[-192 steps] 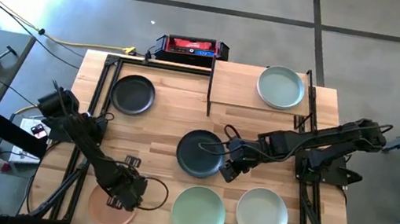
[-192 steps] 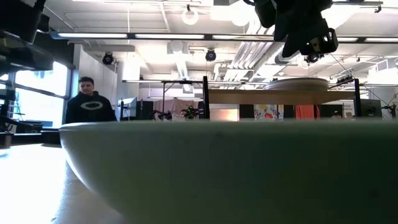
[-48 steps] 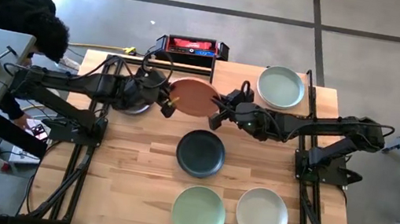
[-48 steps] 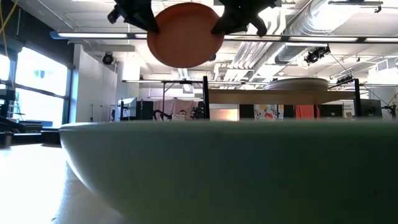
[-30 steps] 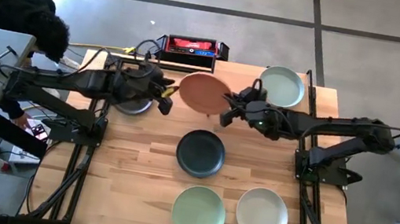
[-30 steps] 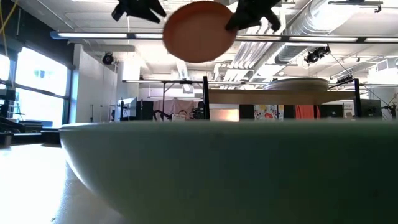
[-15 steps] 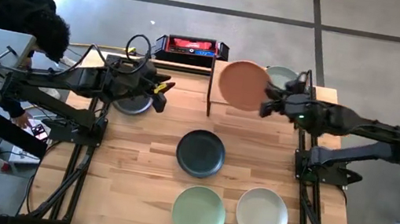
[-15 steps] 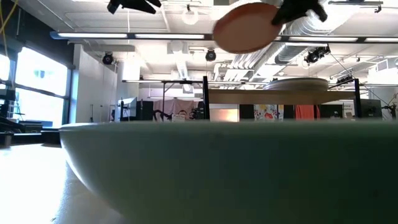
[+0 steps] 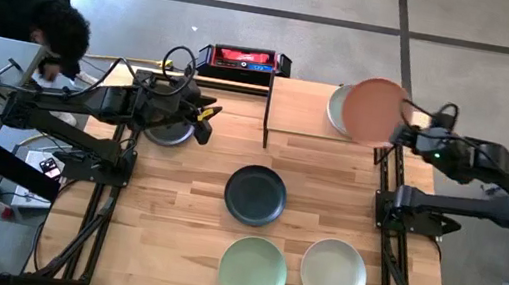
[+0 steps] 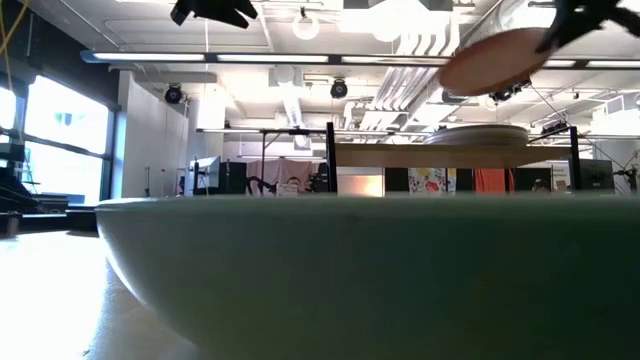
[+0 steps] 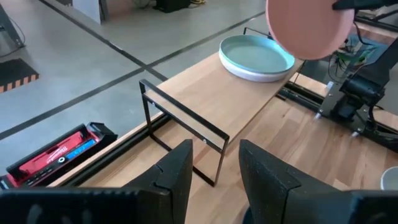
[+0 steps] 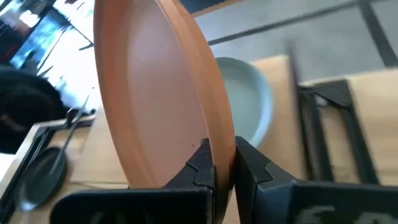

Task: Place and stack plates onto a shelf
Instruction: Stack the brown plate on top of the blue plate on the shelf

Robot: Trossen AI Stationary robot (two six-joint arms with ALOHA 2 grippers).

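Four plates (image 9: 255, 195) on slatted table (image 9: 185, 203) | right gripper (image 12: 222, 163) clamps peach plate (image 9: 374, 111) | left gripper (image 11: 213, 163) apart

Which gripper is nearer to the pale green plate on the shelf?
Right. The right gripper is beside the pale green plate on the shelf, holding the terracotta plate over it. The left gripper is open, off the shelf's far end above a black plate.

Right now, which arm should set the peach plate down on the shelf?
Right. The right gripper is shut on the peach plate, holding it above the pale green plate on the shelf. The left gripper is open, beside the shelf.
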